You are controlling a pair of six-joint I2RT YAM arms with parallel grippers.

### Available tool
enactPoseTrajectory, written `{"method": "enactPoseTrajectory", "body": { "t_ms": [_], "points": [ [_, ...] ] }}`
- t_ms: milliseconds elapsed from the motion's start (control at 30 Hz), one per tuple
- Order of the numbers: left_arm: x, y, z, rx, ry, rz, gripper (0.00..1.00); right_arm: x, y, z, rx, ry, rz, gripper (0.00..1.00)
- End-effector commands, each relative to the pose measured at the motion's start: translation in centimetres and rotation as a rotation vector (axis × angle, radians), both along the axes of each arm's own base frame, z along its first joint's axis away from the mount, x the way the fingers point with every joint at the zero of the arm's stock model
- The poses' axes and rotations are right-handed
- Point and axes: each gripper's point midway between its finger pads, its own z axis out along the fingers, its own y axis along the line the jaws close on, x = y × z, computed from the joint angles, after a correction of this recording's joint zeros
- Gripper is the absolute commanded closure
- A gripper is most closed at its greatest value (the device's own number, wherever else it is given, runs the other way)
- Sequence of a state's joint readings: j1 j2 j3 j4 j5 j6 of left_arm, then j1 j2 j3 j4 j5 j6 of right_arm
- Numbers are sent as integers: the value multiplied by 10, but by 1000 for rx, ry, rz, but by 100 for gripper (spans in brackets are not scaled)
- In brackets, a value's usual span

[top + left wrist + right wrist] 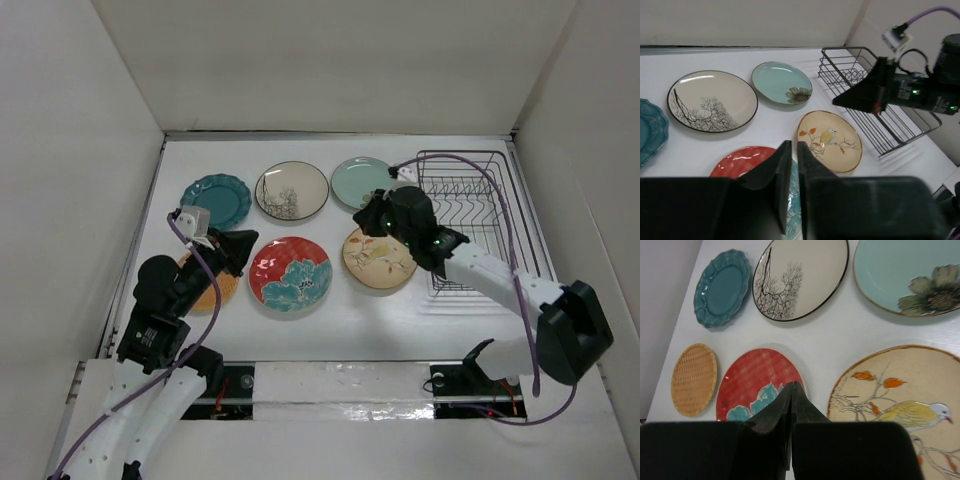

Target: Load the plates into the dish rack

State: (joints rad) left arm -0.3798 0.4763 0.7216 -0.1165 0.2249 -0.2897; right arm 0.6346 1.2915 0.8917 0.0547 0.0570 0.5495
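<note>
Six plates (290, 272) lay flat on the counter (350, 325), all left of the dish rack (465, 215) at the right edge. Left claw (793, 144) narrowly parted, empty, near left edge. Right claw (791, 384) closed, empty, beside rack. Bare strip along near edge.
</note>
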Motion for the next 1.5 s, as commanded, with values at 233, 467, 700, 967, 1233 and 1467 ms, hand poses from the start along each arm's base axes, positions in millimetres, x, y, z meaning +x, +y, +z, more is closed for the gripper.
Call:
{"method": "enactPoseTrajectory", "body": {
  "t_ms": [233,467,700,967,1233,1467],
  "points": [
    [-23,-9,-20,-35,0,-68,95,62,82,-25,181,104,-154,100],
    [-30,-6,-16,-39,-34,-62,56,108,104,-75,241,186,-309,58],
    [-36,-4,-11,-51,-56,-57,55,138,109,-128,335,301,-407,38],
    [-37,-8,-14,-47,-42,-74,55,158,113,-165,398,377,-479,44],
    [-36,-5,-11,-44,-46,-57,56,166,115,-169,521,419,-528,64],
    [-36,-4,-10,-41,-46,-49,57,168,112,-172,531,441,-574,77]
  ]
}}
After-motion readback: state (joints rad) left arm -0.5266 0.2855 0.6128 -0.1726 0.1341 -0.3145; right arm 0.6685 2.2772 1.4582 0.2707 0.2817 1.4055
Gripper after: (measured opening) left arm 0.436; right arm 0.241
